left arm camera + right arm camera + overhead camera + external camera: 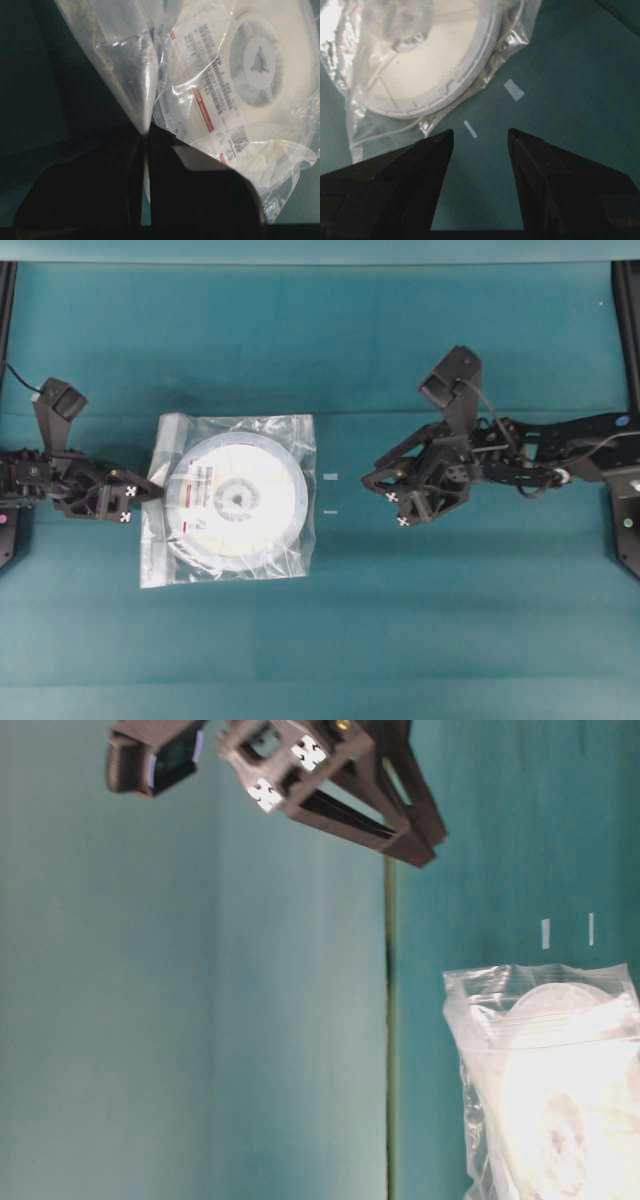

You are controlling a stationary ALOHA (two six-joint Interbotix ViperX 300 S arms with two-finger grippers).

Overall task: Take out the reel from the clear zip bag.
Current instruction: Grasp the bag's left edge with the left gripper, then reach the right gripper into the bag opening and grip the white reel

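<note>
We see the clear zip bag (pixel 228 500) lying flat on the teal bench (pixel 450 620), left of centre in the overhead view, with the reel (pixel 238 498) fully inside it, label and grey hub facing up. Our left hand (pixel 152 494) reaches in from the left edge of the frame, and in its wrist view the fingers (pixel 120 175) are pressed together on a thin fold of the bag's film at its left edge, beside the whitish zip band; the film rises in a taut tent from the pinch. Our right hand (pixel 383 488) hovers well apart from the bag on the right of the overhead view, its fingers (pixel 420 165) spread with nothing between them, pointed toward the bag's near corner, with two small white tape marks (pixel 331 477) on the bench between. We judge the grip to be the weak point: the pinch holds only a slim sliver of slick plastic, so a pull could let it slide free. If only one layer is caught, the mouth may not part, and the reel's weight could drag the whole bag along.
</note>
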